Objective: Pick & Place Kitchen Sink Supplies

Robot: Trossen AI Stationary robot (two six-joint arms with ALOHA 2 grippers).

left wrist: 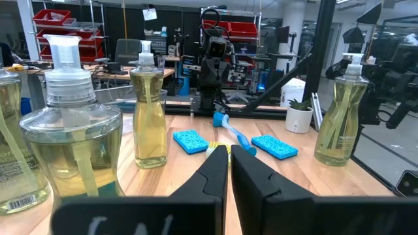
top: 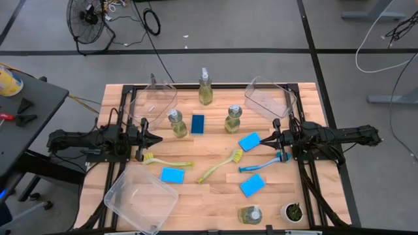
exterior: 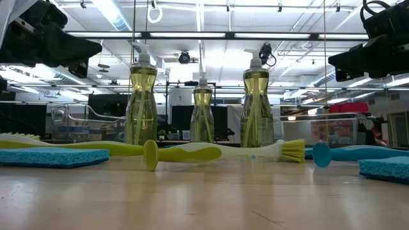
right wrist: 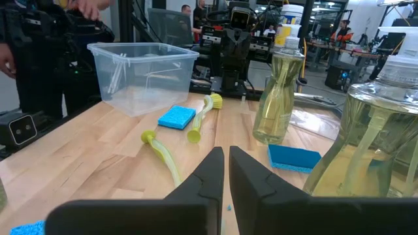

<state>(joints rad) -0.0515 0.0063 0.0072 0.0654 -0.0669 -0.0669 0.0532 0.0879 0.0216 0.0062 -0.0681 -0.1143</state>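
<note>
Pale wooden surface [top: 215, 189] on a black frame, seen from above on a grey floor crossed by dark lines; a fan [top: 88, 16] and loose cables lie beyond its far edge. The low view shows a workshop behind, with ceiling lights, red crates and shelving.

Readable writing: none. One bottle carries a barcode label in the left wrist view; its text is illegible.

Soap bottles: one at the far edge [top: 205, 88], two mid-surface [top: 177, 124] [top: 233, 120], one at the near edge [top: 251, 214] just beside a small potted plant [top: 292, 211]. Sponges: one between the two mid-surface bottles [top: 197, 123], one left of centre [top: 172, 175], one near the right gripper [top: 249, 141], one nearer the front [top: 252, 185]. Two yellow-green brushes [top: 166, 160] [top: 221, 166] lie across the middle; a blue brush [top: 262, 165] lies right of them.

Three clear bins: far left [top: 157, 98], far right [top: 268, 96], near left [top: 140, 198].

Left gripper [top: 157, 139] hovers at the left edge, fingers together, holding nothing. Right gripper [top: 264, 139] hovers at the right edge beside a sponge, fingers likewise together and empty. A person in dark clothing stands beyond the surface in the right wrist view.
</note>
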